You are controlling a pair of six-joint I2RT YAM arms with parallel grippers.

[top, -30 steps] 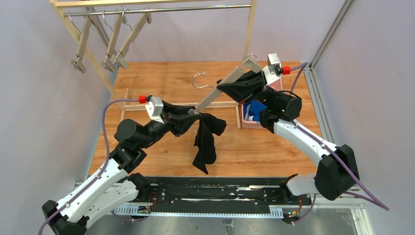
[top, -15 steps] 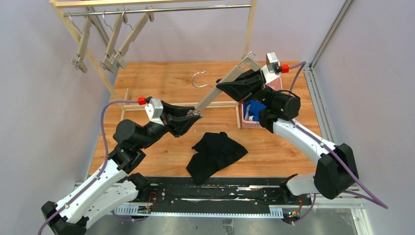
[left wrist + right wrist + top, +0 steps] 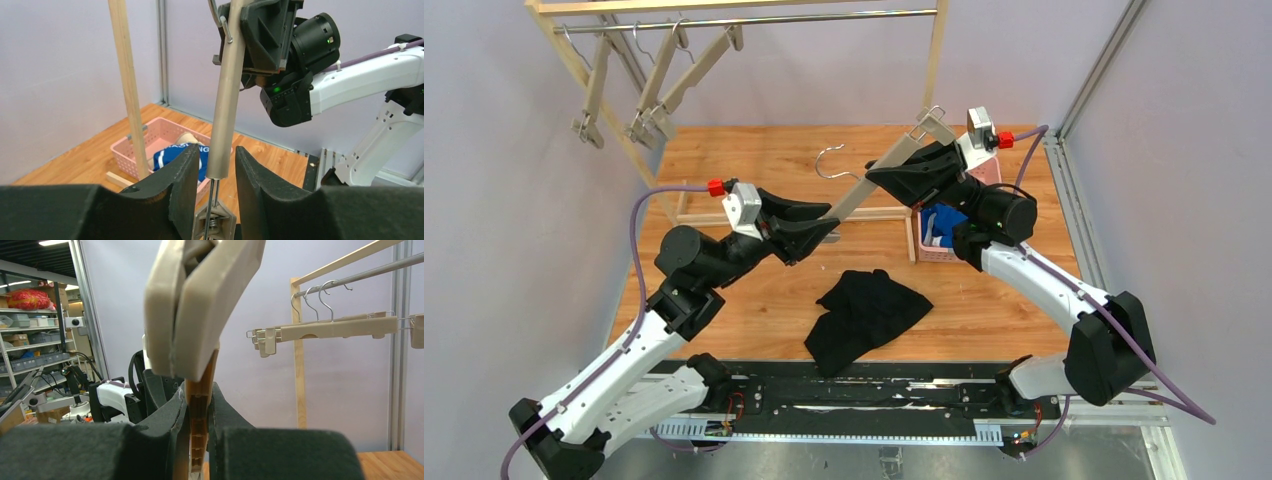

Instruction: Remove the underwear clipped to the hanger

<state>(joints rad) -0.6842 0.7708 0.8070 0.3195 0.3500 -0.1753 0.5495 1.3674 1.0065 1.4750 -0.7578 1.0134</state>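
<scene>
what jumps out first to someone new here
A hanger slants in mid-air over the table, the right gripper clamped on it and the left gripper open around its lower end. Below, the black underwear lies crumpled on the table.

Blue underwear (image 3: 945,220) half hidden in pink basket (image 3: 932,254)

- White lettering runs across the blue underwear (image 3: 170,156) in the pink basket (image 3: 131,150), but it is too creased to read in full.
- Far behind in the right wrist view, the shelf boxes (image 3: 20,320) show any labels only as blur.
- The hanger (image 3: 227,100) shows no legible mark; nothing else here can be read.
</scene>
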